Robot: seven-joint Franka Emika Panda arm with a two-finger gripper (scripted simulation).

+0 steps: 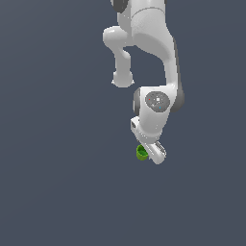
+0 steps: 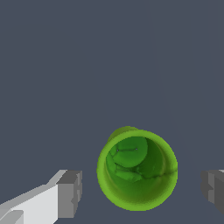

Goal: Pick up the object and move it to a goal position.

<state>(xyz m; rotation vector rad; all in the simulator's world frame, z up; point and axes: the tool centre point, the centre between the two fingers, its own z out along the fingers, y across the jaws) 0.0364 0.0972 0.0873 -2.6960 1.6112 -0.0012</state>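
- Wrist view: the tool [image 2: 139,190] is wide open, its two grey pads [image 2: 70,192] on either side of the cup, each with a clear gap.
- The green cup [image 2: 137,169] sits upright between them, held by nothing, its dark hollow facing the camera.
- Exterior view: the white arm [image 1: 149,53] reaches down over the grey bench [image 1: 57,182].
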